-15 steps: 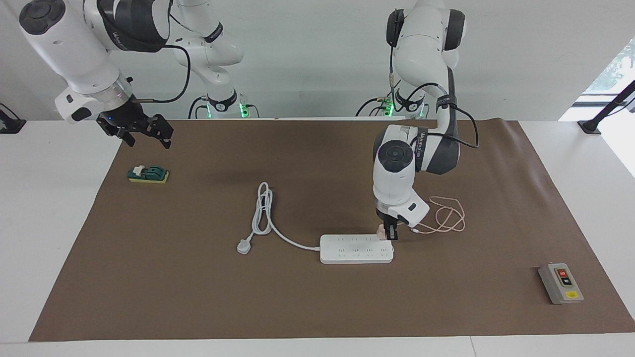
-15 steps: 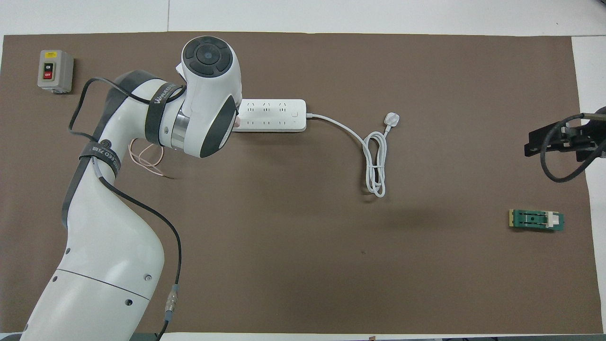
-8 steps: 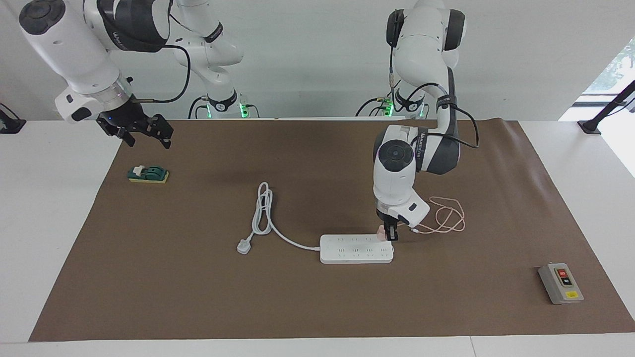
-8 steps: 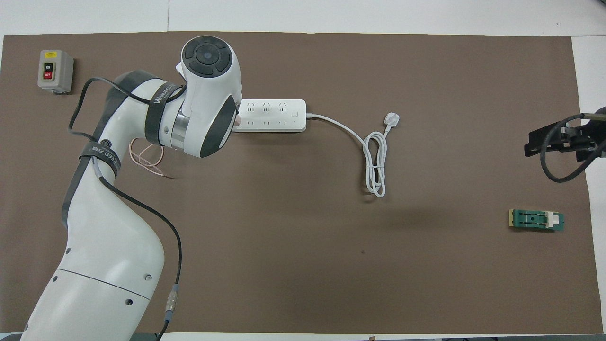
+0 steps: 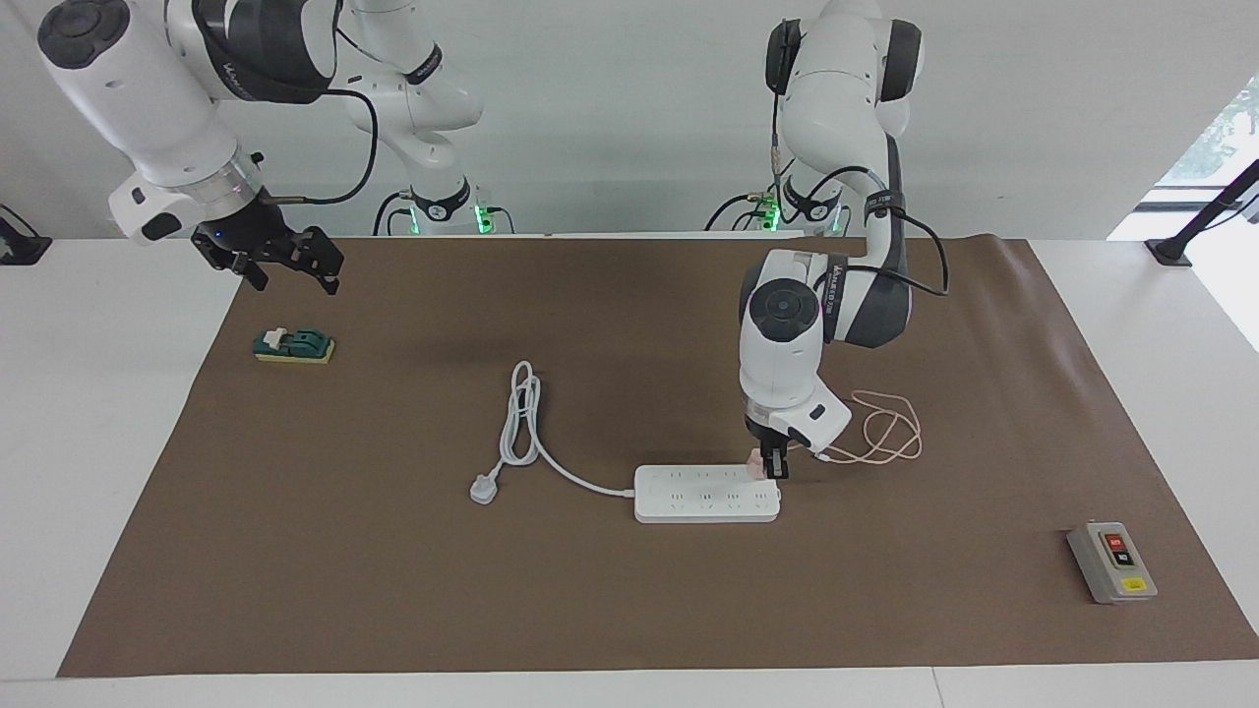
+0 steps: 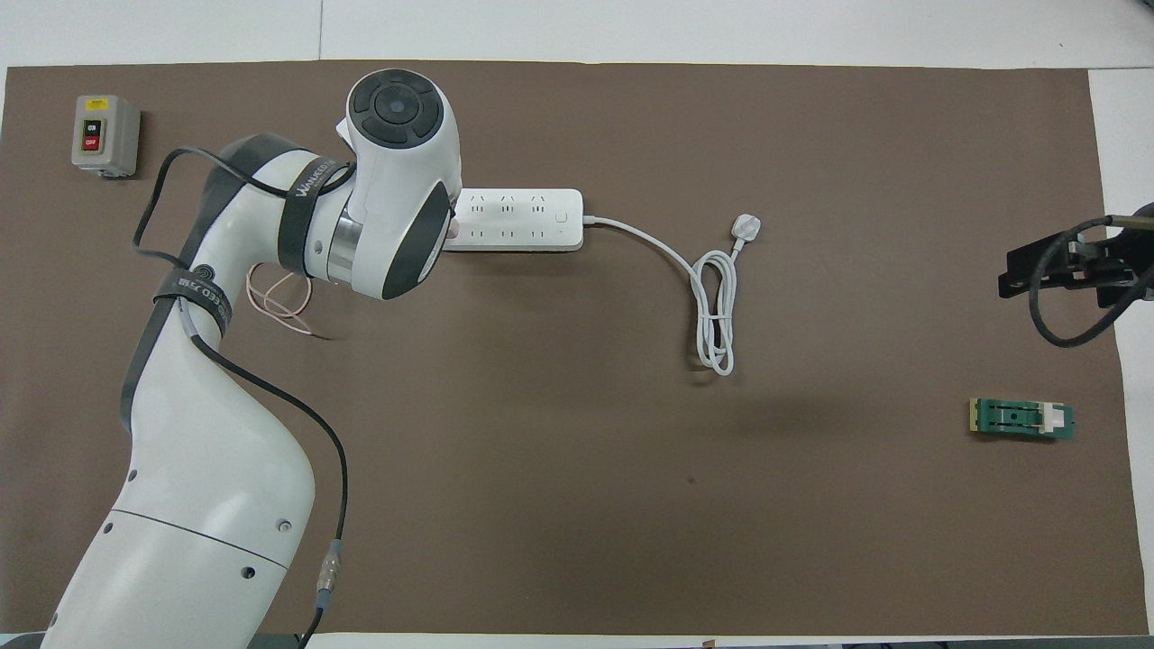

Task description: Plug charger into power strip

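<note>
Small pale-pink cube charger [image 5: 755, 460] pinched in left gripper [image 5: 774, 468], at corner of long white power strip [image 5: 703, 495]; thin pink cable [image 5: 885, 433] looped beside. Right gripper [image 5: 295, 264] spread wide, waiting.

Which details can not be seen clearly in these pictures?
- Small pale-pink cube charger: its prongs, too small in the facing view; overhead, the left arm covers it.
- Long white power strip: overhead, the left arm hides its end.
- Left gripper: hidden overhead.
- Right gripper: overhead, the picture's edge cuts it off.
</note>
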`<state>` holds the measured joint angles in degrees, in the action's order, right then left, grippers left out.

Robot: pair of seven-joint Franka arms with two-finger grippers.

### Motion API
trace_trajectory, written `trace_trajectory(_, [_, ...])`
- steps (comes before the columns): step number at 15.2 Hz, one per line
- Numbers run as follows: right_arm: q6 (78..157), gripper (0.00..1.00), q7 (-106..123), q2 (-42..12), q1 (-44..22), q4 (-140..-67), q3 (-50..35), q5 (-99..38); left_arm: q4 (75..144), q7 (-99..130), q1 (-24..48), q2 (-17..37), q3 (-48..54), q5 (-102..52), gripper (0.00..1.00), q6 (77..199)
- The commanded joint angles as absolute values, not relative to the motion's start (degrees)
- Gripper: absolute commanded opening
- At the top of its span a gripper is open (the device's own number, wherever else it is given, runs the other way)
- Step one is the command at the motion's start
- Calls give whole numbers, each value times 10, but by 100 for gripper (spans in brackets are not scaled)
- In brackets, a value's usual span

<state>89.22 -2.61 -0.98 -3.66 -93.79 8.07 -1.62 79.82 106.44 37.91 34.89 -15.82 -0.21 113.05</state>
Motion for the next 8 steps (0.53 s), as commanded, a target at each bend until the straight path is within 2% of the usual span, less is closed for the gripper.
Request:
trace_trajectory(1, [893, 100, -18, -2, -33, -944, 76, -12, 788, 1072, 381, 358, -163, 2, 0, 1137])
trace_trajectory(8, [893, 100, -18, -2, -33, -944, 76, -12, 807, 1072, 384, 354, -163, 1, 0, 1154])
